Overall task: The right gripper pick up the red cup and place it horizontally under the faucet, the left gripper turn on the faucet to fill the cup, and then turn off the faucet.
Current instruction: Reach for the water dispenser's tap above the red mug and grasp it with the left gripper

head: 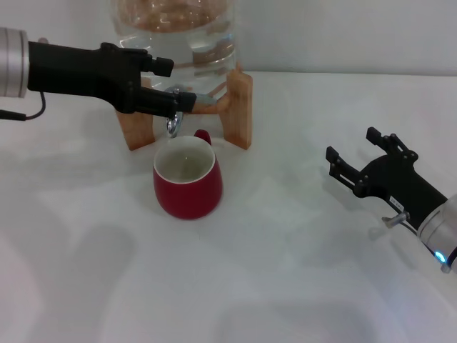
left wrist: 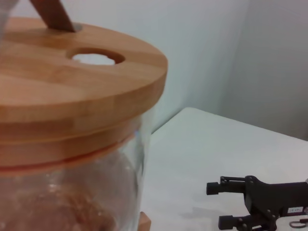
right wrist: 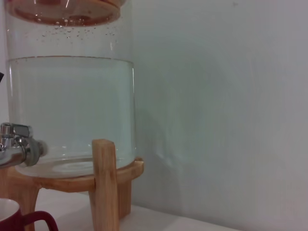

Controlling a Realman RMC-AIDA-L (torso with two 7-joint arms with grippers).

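The red cup (head: pixel 187 179) stands upright on the white table, directly below the faucet (head: pixel 183 101), its handle pointing back toward the stand. The faucet is fitted to a clear water jar (head: pixel 178 36). My left gripper (head: pixel 168 86) reaches in from the left and is at the faucet. Its fingers are apart, both above the tap. My right gripper (head: pixel 352 144) hovers open and empty well to the right of the cup. The right wrist view shows the faucet (right wrist: pixel 17 147) and the cup's rim (right wrist: pixel 12 219).
The jar rests on a wooden stand (head: pixel 240 107) at the back of the table (head: pixel 285 271), close to a white wall. Its wooden lid (left wrist: pixel 72 82) fills the left wrist view, with the right gripper (left wrist: pixel 217 205) farther off.
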